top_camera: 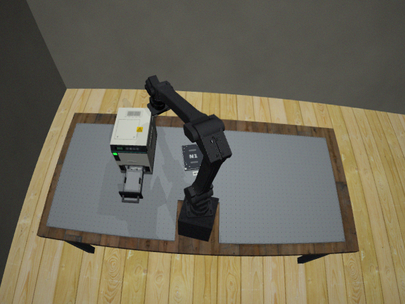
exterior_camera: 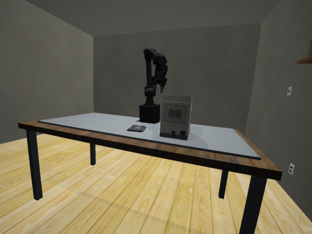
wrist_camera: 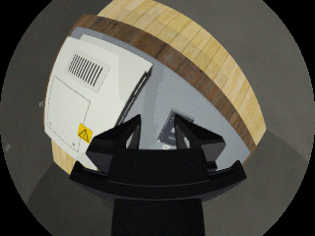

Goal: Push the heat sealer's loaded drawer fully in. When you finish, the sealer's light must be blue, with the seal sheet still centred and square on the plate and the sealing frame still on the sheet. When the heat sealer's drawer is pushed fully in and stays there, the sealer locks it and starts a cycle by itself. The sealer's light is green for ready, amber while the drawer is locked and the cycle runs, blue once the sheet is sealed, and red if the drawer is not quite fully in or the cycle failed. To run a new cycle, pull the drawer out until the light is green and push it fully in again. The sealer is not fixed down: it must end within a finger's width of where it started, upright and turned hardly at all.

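The heat sealer (top_camera: 126, 127) (exterior_camera: 166, 126) (wrist_camera: 110, 100) stands upright on the left part of the table in the top view. Its light (top_camera: 114, 153) is green. Its drawer (top_camera: 130, 195) is out at the front, with the handle (top_camera: 130, 200) toward the table's near edge. A pale grey sheet (top_camera: 133, 182) lies on the drawer's plate, with dark pieces along both sides; I cannot make out the sealing frame clearly. My gripper (exterior_camera: 158, 91) (wrist_camera: 157, 118) is partly open and empty, pointing down above table height beside the sealer. Its fingertips are hidden in the top view.
A dark plate marked N1 (top_camera: 194, 159) (exterior_camera: 134, 128) lies flat between the sealer and the arm's base (top_camera: 197, 225) (exterior_camera: 149, 113), with a small white label (top_camera: 195, 173) by it. The sealer's back faces the exterior view. The table's wooden edge (top_camera: 267, 128) (wrist_camera: 172, 55) runs behind the sealer.
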Available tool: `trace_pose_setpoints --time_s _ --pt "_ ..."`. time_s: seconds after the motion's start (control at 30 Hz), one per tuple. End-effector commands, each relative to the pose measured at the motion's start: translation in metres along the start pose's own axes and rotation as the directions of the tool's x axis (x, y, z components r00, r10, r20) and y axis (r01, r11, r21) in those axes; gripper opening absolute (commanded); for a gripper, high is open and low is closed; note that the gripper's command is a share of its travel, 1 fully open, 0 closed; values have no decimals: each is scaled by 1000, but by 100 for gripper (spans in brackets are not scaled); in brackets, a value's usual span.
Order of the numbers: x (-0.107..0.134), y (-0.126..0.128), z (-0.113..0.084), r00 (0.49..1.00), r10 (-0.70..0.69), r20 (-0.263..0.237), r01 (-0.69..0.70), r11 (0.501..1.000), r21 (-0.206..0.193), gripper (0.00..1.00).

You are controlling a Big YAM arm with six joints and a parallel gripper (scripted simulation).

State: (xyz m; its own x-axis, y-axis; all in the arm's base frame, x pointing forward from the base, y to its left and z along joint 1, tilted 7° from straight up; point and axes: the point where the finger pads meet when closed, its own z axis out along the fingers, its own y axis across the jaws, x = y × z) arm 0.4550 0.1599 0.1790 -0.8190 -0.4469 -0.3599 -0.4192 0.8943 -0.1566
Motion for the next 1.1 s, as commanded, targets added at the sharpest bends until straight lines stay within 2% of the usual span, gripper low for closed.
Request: trace_pose_setpoints --time_s 0.0,0.03,0.23,0.3,0.37,0.4,0.63,0.8,0.87,0.9,0.93,0.97,1.07 --pt "-29 16 -10 997 -71 36 72 997 -29 45" --pt "-33 19 -10 995 -87 48 88 996 -34 45" --pt "-41 41 -9 997 -65 38 67 997 -32 45" --pt "-41 41 -9 997 -65 38 67 997 -32 45" --pt "-43 50 -5 988 -145 60 149 987 -60 45" --pt "-52 53 -9 984 -158 84 164 985 -62 45" --pt "-56 80 -8 989 -140 56 144 988 -64 45" --pt "-63 99 -8 989 -140 56 143 988 -65 45" --pt "-63 99 -8 989 -140 56 143 988 -65 45" --pt "-58 104 -4 980 -193 53 197 977 -83 45" --pt "-60 105 -3 974 -215 69 220 971 -91 45" --pt "-71 112 -9 968 -231 101 240 966 -95 45" --pt "-71 123 -9 968 -233 88 241 966 -92 45"
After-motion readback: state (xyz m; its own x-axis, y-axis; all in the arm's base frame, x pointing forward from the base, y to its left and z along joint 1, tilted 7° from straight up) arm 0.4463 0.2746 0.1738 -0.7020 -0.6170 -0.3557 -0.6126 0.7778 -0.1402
